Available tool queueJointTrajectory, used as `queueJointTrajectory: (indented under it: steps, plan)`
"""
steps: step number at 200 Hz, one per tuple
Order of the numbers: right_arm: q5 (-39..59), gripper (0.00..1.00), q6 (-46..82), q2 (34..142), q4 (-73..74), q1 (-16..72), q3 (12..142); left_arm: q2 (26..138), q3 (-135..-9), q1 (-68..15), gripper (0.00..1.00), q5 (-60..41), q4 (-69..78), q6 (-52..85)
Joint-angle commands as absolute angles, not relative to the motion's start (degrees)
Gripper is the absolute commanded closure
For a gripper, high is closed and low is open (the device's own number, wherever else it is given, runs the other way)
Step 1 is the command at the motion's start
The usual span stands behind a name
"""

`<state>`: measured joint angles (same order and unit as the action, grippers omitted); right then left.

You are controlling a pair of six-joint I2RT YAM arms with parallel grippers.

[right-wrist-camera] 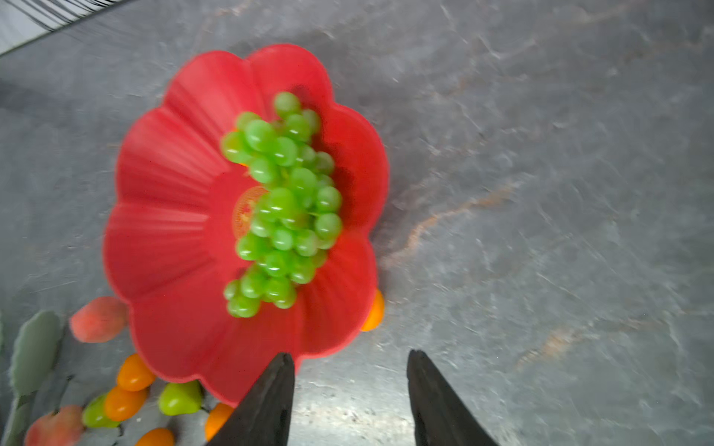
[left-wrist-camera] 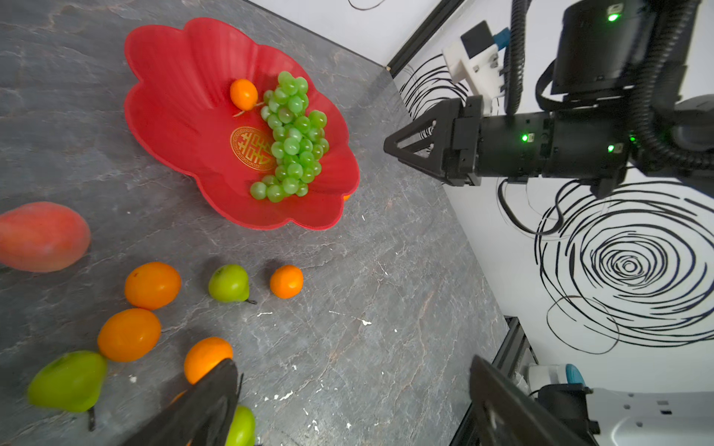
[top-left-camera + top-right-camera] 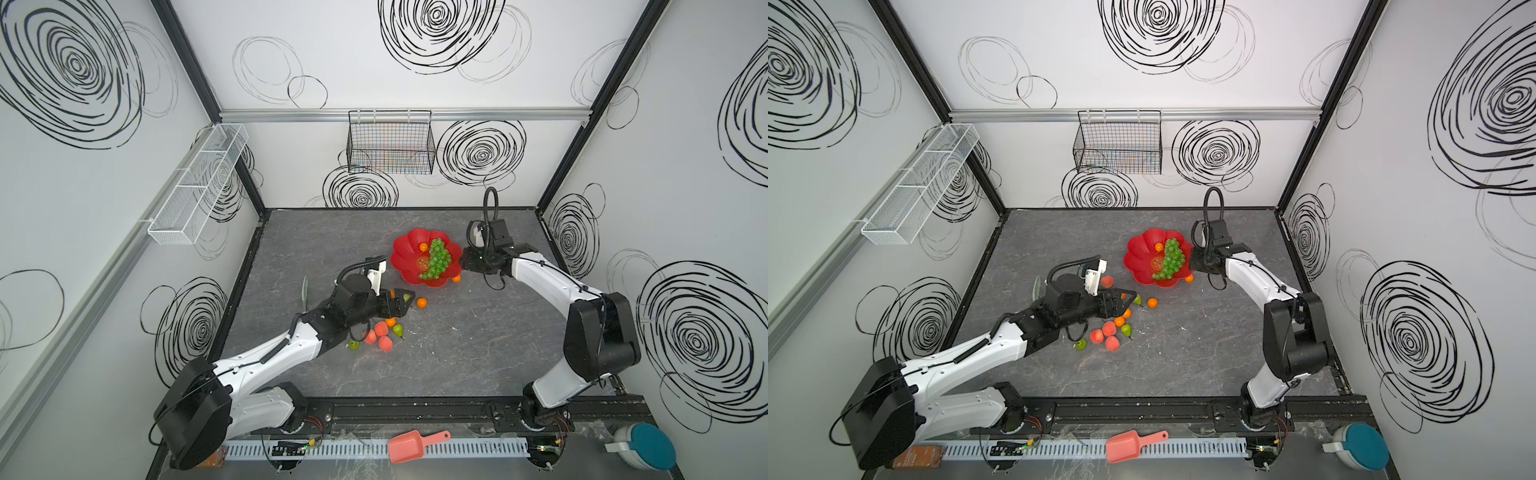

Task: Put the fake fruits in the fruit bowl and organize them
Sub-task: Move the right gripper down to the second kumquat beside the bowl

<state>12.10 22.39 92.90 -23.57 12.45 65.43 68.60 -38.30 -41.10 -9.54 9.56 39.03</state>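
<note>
Left arm stretched low over tabletop (image 3: 457, 353), wrist levelled. Left gripper (image 2: 352, 359) held above loose peaches (image 3: 381, 329), pears (image 3: 398, 330) and oranges (image 3: 422, 302); jaws spread, nothing pinched. Right arm bent at elbow, forearm angled toward fruit bowl (image 3: 405, 253). Right gripper (image 1: 349, 352) poised just beside rim; jaws parted, empty. Grape bunch (image 3: 436, 258) and one orange (image 3: 423, 246) seen inside bowl.

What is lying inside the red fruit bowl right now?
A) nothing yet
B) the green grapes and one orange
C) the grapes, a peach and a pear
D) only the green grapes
B: the left wrist view shows the fruit bowl holding the grapes and a single orange next to them, with nothing else inside it.
</note>
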Motion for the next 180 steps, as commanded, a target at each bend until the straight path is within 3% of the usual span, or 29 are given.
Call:
queueJointTrajectory:
  steps: [1,71,180]
  plan:
    - [14.18,0.49,21.14,91.8,-21.56,11.12,62.44,71.0,-41.01,-43.31,0.04,-7.14,14.0,38.15]
    - [17.49,0.53,20.32,97.02,-20.21,11.06,61.0,77.16,-45.25,-48.37,0.04,-5.45,15.12,37.79]
    - [17.71,0.51,22.04,103.07,-19.51,11.99,64.0,76.93,-45.02,-48.3,0.04,-5.03,13.98,37.71]
